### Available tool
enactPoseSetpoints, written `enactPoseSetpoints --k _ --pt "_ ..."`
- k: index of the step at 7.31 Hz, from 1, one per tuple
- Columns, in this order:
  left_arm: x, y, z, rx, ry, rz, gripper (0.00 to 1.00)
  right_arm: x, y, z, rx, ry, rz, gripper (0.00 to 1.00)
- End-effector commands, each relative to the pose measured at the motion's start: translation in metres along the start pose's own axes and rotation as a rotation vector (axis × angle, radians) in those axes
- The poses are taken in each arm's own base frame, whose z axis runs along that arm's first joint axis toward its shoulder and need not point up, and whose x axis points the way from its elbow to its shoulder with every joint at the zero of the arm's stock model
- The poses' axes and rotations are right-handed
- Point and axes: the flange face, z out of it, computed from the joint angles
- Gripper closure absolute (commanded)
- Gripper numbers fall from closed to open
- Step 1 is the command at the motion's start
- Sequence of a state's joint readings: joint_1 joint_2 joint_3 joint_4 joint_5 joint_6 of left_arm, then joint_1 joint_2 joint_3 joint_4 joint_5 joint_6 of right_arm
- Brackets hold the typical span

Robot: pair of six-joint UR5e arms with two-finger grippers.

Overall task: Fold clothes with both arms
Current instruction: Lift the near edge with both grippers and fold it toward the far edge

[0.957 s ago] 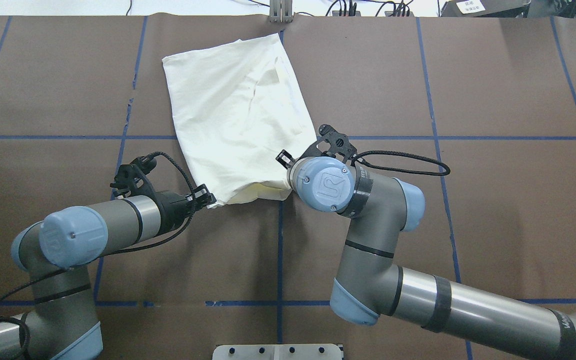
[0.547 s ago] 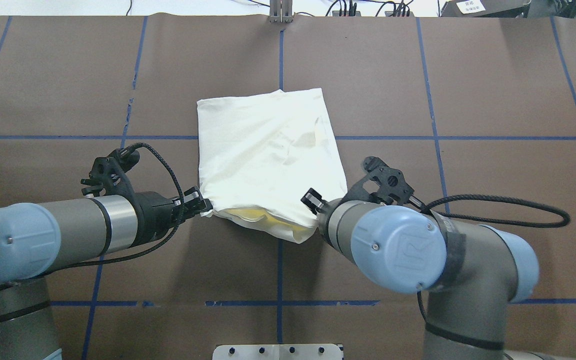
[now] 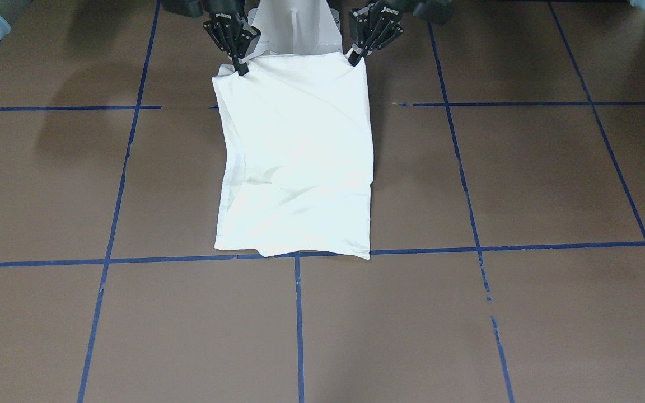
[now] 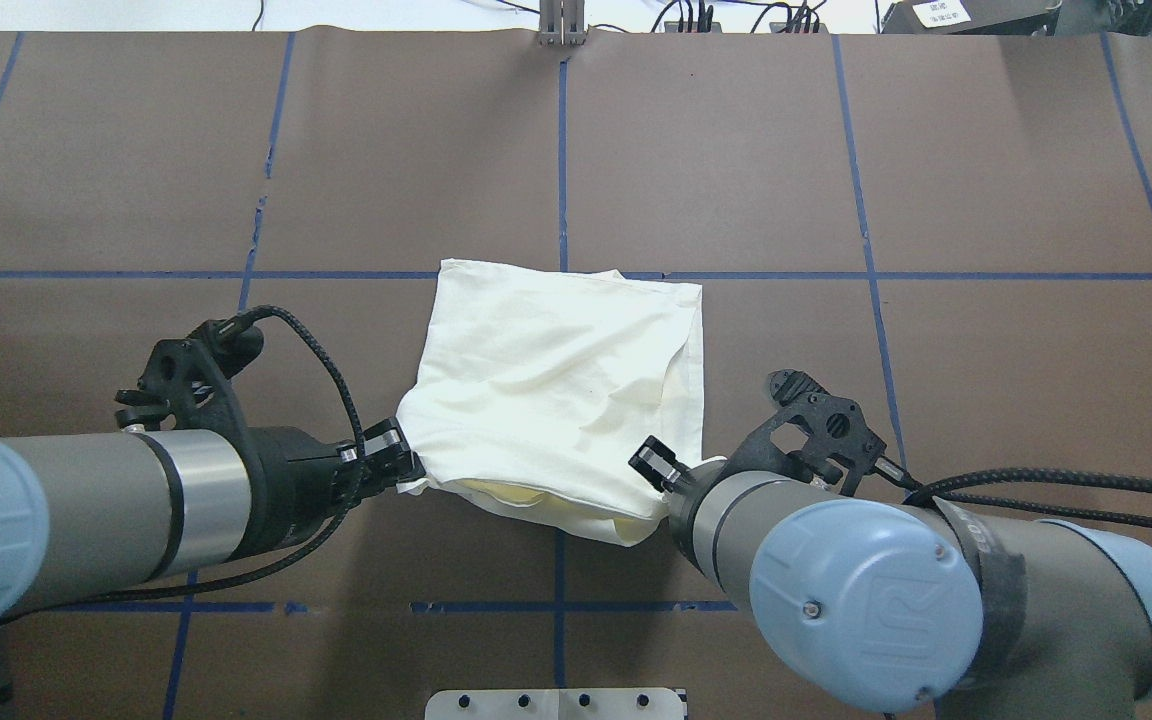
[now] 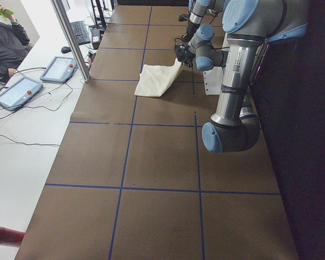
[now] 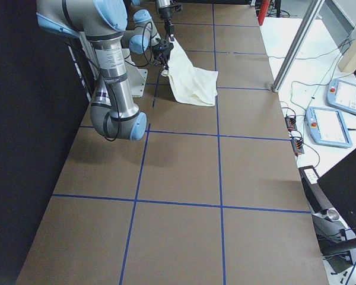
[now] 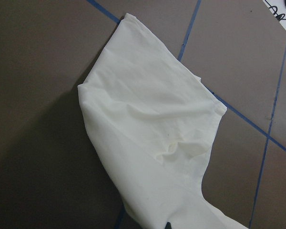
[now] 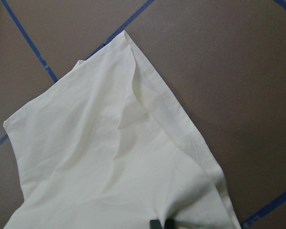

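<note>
Now you've dragged the T-shirt [image 4: 556,370] toward the robot: a second ago it lay skewed farther up the table [image 4: 936,150], and its far hem sits squarely along the blue tape line [image 4: 836,275]. The left gripper [image 4: 404,468] and right gripper [image 4: 658,470] each pinch a raised near corner, probably ready for folding forward.

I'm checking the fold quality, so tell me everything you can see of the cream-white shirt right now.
The cream-white shirt is soft, wrinkled fabric folded into a rough rectangle of several layers; only plain cloth shows, no print. Its near edge is lifted off the brown table, one corner pinched in the left claw, the other in the right claw. The far edge lies on the table along a blue tape line.
</note>
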State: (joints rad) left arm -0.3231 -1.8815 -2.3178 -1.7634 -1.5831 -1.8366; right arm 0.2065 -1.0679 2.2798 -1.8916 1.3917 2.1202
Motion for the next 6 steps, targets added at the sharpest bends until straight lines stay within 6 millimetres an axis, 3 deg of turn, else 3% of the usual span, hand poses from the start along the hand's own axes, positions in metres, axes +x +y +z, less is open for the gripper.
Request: enactPoseSetpoints --k 1,2,4,6 --pt "0.021 -0.016 0.047 0.054 -0.065 0.079 1.00 -0.028 -0.024 0.046 0.077 0.009 0.019 1.00" --pt "0.027 -0.041 0.059 0.098 -0.083 0.110 1.00 -0.040 -0.042 0.079 0.106 -0.005 0.020 1.00" --pt "0.036 -0.085 0.087 0.170 -0.128 0.146 1.00 -0.086 -0.070 0.117 0.172 0.004 0.029 1.00" --pt "0.048 -0.114 0.133 0.213 -0.189 0.128 1.00 -0.099 -0.082 0.157 0.193 0.007 0.039 1.00"
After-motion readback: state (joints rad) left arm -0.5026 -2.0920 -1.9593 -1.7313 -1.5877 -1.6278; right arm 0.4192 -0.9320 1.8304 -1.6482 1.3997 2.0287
